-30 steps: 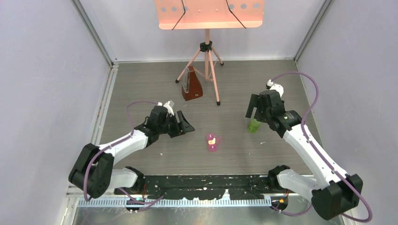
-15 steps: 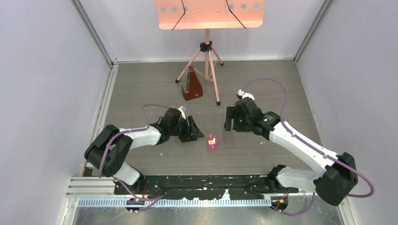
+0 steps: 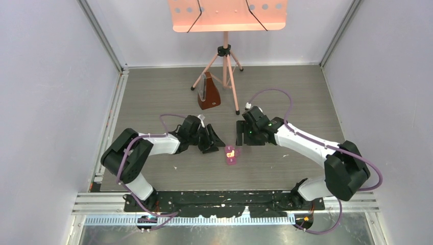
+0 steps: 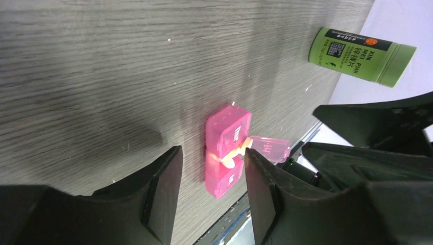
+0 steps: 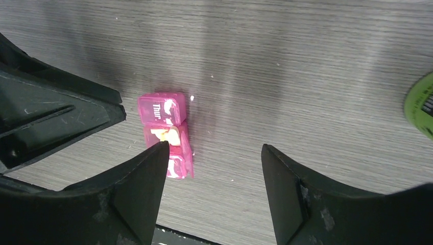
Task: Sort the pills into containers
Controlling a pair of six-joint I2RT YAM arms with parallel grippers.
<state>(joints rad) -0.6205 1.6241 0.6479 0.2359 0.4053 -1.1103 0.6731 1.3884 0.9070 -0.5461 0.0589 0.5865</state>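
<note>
1. Finds the pink pill box (image 3: 232, 154) flat on the grey table (image 3: 153, 97), in the same spot as 1 second ago.
2. Shows 3 compartments in a row: the end one marked "Thur" closed, the middle one with its lid (image 4: 269, 147) flipped open, and orange-yellow pills (image 5: 168, 136) inside that open middle compartment.
3. Puts the left gripper (image 3: 215, 146) just left of the pill box, against a spot well to the left of the box 1 second ago.
4. Holds those jaws apart with nothing between them. From the left wrist, frames the pill box in the gap beyond the fingertips (image 4: 171, 163), apart from both.
5. Puts the right gripper (image 3: 244, 143) just behind and to the right of the pill box. 1 second ago, had it far to the right of the box, over the green bottle (image 4: 361, 55).
6. Holds these jaws apart too, clamped on nothing. From the right wrist, shows the pill box at the left, beyond the left fingertip, untouched.
7. Leaves the green bottle well to the right of the pill box, clear of both grippers, hidden behind the right arm from above.
8. Narrows the space around the pill box: both grippers nearer to it than 0.5 second ago.
9. Keeps the brown metronome (image 3: 208, 95) and the pink stand (image 3: 226, 76) far behind the pill box, unmoved.
</note>
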